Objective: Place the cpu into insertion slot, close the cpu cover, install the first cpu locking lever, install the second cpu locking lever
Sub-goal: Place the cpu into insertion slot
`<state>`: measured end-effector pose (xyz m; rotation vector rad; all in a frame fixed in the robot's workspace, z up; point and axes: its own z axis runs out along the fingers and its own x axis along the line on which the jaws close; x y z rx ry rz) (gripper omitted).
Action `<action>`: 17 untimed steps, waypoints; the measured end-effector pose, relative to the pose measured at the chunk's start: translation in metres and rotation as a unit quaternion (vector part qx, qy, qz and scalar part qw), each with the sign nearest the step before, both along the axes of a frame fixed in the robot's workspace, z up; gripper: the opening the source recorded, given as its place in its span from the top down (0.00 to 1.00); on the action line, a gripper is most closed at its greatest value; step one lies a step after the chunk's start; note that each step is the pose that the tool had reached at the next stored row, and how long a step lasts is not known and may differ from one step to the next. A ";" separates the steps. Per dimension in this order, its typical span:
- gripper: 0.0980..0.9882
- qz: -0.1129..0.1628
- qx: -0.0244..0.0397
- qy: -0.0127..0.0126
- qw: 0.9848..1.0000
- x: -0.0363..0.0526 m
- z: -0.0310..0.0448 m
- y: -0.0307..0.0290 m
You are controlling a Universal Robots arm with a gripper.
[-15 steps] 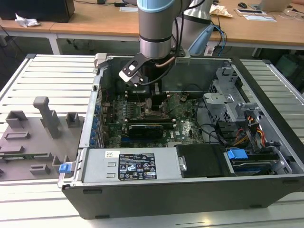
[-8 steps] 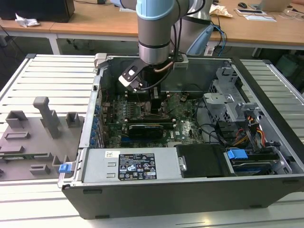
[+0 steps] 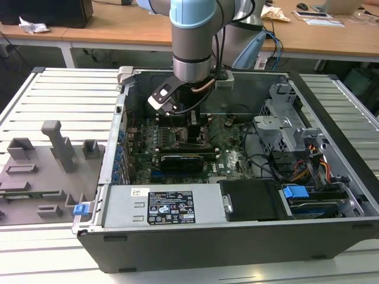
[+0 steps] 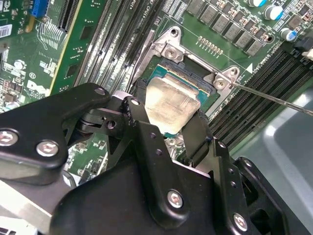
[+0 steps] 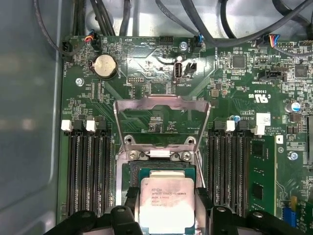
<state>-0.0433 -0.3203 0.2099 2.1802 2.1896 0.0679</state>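
The cpu, a small square chip with a silvery-beige top, hangs slightly tilted just above the insertion slot. My gripper is shut on it, one black finger on each of two opposite sides. In the first wrist view the cpu sits between the fingers, overlapping the near part of the insertion slot. The cpu cover is swung open, away from the slot. A thin metal lever rod sticks out beside the slot. In the exterior view the gripper reaches down into the computer case.
Long black memory slots flank the slot on both sides. A black card lies on the green board, with the grey power supply in front. Drive cage and cables fill the exterior view's right. A grey fixture tray lies outside the case.
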 end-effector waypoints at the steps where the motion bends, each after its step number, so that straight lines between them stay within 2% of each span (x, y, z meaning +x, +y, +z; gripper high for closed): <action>1: 0.51 0.000 0.000 0.000 1.000 0.0001 -0.0004 0.0009; 6: 0.51 0.000 -0.004 0.000 1.000 0.0001 -0.0031 0.0032; 17: 0.51 0.000 -0.009 0.000 1.000 0.0006 -0.0069 0.0064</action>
